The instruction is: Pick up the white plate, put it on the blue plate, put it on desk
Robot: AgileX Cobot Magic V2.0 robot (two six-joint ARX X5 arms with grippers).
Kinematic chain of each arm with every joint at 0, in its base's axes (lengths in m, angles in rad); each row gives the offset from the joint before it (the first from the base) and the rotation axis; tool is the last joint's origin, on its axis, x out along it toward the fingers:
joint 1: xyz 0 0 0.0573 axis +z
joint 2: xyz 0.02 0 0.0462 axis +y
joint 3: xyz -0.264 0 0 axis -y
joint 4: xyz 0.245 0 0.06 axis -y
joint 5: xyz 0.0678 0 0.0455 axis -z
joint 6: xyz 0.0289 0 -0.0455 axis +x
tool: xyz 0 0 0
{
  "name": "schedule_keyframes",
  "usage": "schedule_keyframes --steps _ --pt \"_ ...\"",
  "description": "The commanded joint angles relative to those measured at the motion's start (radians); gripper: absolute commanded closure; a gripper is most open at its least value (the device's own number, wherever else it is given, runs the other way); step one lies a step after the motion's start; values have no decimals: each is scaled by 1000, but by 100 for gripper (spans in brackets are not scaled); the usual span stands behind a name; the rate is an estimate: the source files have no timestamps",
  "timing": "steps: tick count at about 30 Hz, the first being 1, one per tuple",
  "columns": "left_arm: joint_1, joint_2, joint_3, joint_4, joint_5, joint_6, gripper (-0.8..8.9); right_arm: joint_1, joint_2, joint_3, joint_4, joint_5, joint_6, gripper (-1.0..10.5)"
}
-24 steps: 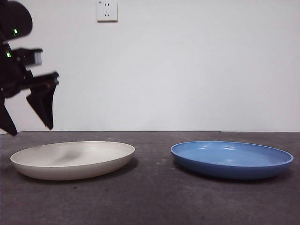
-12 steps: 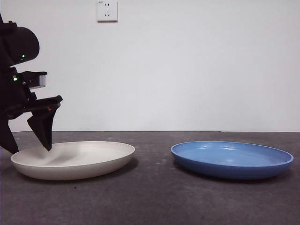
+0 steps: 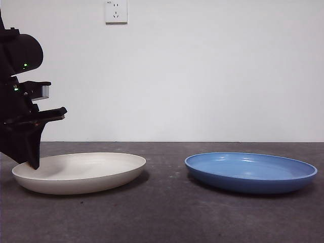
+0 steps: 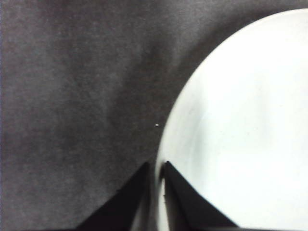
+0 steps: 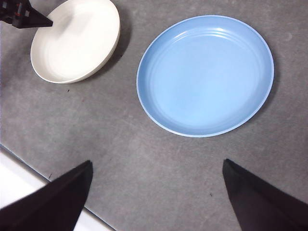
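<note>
The white plate (image 3: 79,172) lies flat on the dark mottled surface (image 3: 167,217), and the blue plate (image 3: 250,172) lies flat on the same surface beside it, the two apart with a strip of bare surface between them. Neither plate is stacked on the other.

The left gripper (image 3: 31,163) is down at the white plate's outer rim, on the side away from the blue plate. In the left wrist view its two jaws are drawn close together with the plate's rim (image 4: 159,168) running into the narrow slot between them: one jaw sits over the plate's inner slope, the other outside over the surface. They straddle the rim closely and appear to pinch it, though whether they press it firmly is hard to tell. In the front view the plate's base still rests level on the surface.

The right gripper (image 5: 156,192) hangs high above the surface, on the near side of the blue plate, its jaws spread wide and holding nothing. From there the right wrist view shows the blue plate whole and the white plate cut off at the top edge, with the left gripper's black tip at the white plate's far rim.

A white wall socket (image 3: 116,11) sits on the pale wall behind the white plate.
</note>
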Motion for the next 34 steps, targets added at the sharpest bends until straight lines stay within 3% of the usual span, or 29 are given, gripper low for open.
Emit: schedule_keyframes --steps 1,11,19,28,34 --pt "-2 20 20 11 -3 -4 799 4 4 19 10 -1 4 515" --pt "0 -47 80 -18 15 -30 799 4 4 19 10 -1 4 515" --pt "-16 -142 196 -114 177 -103 799 4 4 19 10 -1 4 515" --pt "-182 -146 267 -74 185 -175 799 4 3 19 10 -1 12 515" --pt "-301 -47 320 -25 181 -254 799 4 -3 19 10 -1 46 515"
